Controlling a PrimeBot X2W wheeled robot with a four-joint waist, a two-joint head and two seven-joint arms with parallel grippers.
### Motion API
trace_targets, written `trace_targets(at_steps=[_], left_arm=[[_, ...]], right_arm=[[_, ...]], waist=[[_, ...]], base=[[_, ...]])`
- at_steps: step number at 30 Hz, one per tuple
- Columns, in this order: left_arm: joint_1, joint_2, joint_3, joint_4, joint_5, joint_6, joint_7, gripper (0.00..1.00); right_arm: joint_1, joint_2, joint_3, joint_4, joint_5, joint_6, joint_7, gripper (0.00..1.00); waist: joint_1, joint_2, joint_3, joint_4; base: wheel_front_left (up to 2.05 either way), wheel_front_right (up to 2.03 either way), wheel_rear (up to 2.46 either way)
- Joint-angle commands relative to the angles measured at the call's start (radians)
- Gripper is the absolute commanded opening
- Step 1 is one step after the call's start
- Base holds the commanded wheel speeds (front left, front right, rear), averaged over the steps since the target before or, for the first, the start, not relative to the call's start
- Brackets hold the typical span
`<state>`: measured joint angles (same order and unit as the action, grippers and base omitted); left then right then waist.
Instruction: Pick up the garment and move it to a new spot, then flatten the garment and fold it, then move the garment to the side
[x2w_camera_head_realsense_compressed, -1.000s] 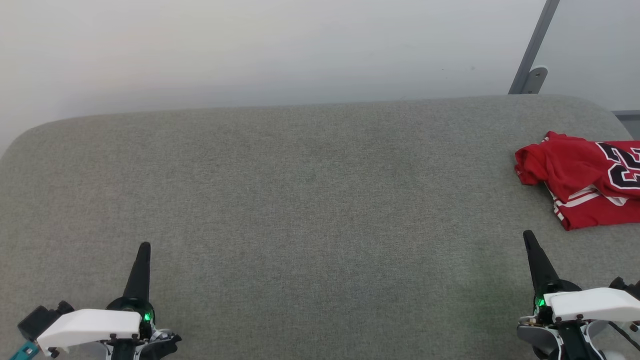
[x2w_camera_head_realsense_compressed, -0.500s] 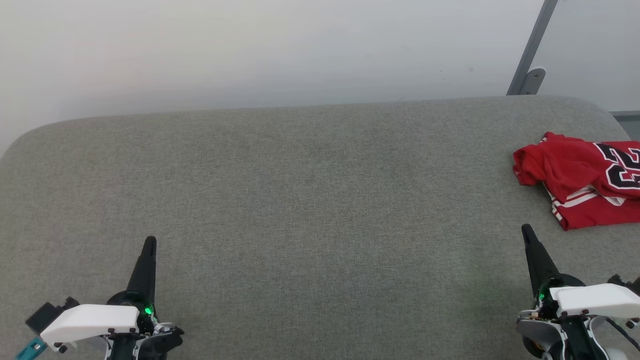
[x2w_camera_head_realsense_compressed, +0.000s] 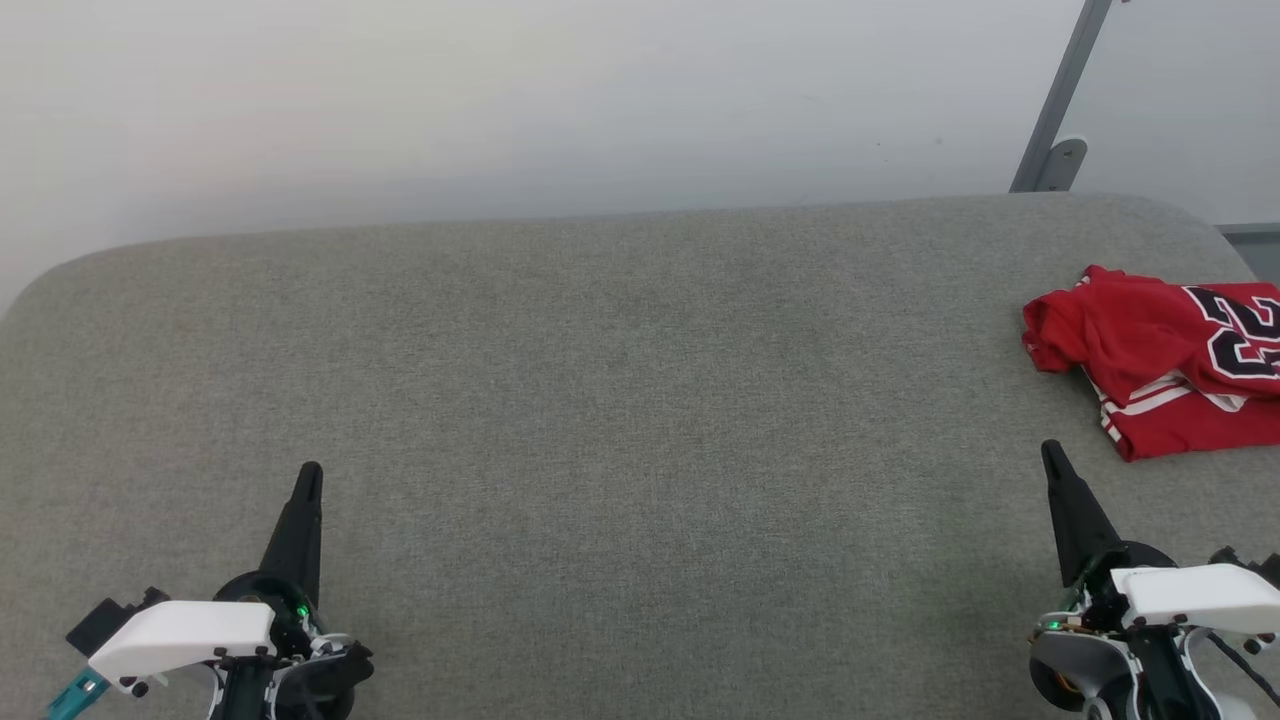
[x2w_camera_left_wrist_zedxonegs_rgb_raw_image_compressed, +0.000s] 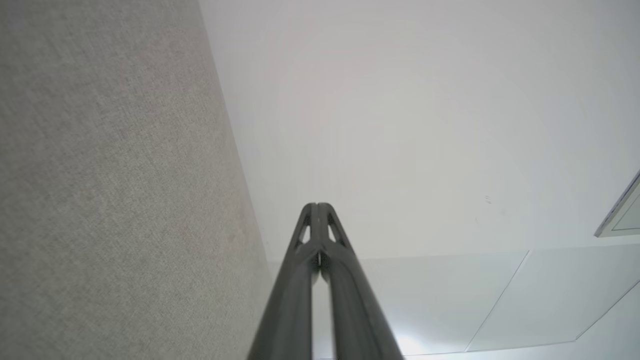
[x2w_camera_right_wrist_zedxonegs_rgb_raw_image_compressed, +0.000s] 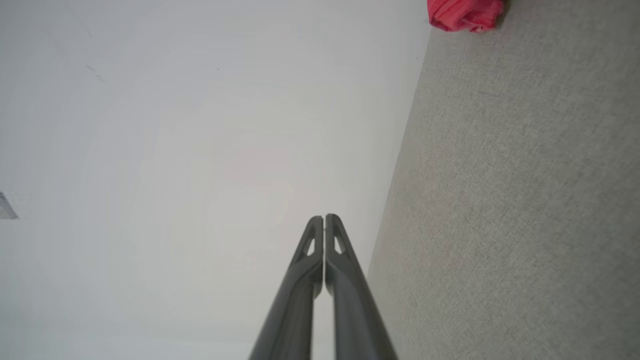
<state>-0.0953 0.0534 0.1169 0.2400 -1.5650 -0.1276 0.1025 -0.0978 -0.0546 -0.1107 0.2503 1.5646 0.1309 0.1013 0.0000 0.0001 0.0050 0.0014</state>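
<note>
The garment (x2w_camera_head_realsense_compressed: 1160, 365), a red jersey with white stripe trim and black numerals, lies crumpled at the far right of the grey fabric surface (x2w_camera_head_realsense_compressed: 620, 400), partly cut off by the frame edge. A corner of the garment (x2w_camera_right_wrist_zedxonegs_rgb_raw_image_compressed: 465, 14) shows at the top of the right wrist view. My right gripper (x2w_camera_head_realsense_compressed: 1050, 452) is shut and empty, a little in front of and to the left of the garment. At the lower left my left gripper (x2w_camera_head_realsense_compressed: 310, 472) is shut and empty, far from the garment. Both pairs of fingers are pressed together in the wrist views: left gripper (x2w_camera_left_wrist_zedxonegs_rgb_raw_image_compressed: 316, 206), right gripper (x2w_camera_right_wrist_zedxonegs_rgb_raw_image_compressed: 324, 217).
A pale wall (x2w_camera_head_realsense_compressed: 500, 100) rises behind the surface's rounded back edge. A grey slanted metal post with a bracket (x2w_camera_head_realsense_compressed: 1062, 110) stands at the back right. The wide grey surface stretches between the two grippers.
Both grippers have crept a little forward, up the head view. The garment lies as it did; its small shift in the picture comes from the camera.
</note>
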Motion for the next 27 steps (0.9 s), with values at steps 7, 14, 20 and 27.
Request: trace_targets(at_steps=[7,14,20,27], left_arm=[[-0.022,-0.004,-0.003,0.007,-0.048,-0.005,0.015,0.0],[-0.021,-0.003,-0.003,0.007,-0.048,-0.005,0.015,0.0],[-0.021,-0.003,-0.003,0.007,-0.048,-0.005,0.015,0.0],[-0.021,-0.003,-0.003,0.007,-0.049,-0.005,0.015,0.0]], right_arm=[[-0.015,0.006,-0.005,-0.008,0.051,0.0,0.016,0.0],[-0.015,0.006,-0.004,-0.008,0.05,0.0,0.016,0.0],[-0.015,0.006,-0.004,-0.007,0.05,0.0,0.015,0.0],[-0.014,0.006,-0.004,-0.007,0.05,0.0,0.015,0.0]], waist=[[0.0,-0.0001,-0.002,-0.001],[0.0,-0.0001,-0.002,-0.001],[0.0,-0.0001,-0.002,-0.001],[0.0,-0.0001,-0.002,-0.001]], base=[[0.0,0.0,0.0],[0.0,0.0,0.0],[0.0,0.0,0.0],[0.0,0.0,0.0]])
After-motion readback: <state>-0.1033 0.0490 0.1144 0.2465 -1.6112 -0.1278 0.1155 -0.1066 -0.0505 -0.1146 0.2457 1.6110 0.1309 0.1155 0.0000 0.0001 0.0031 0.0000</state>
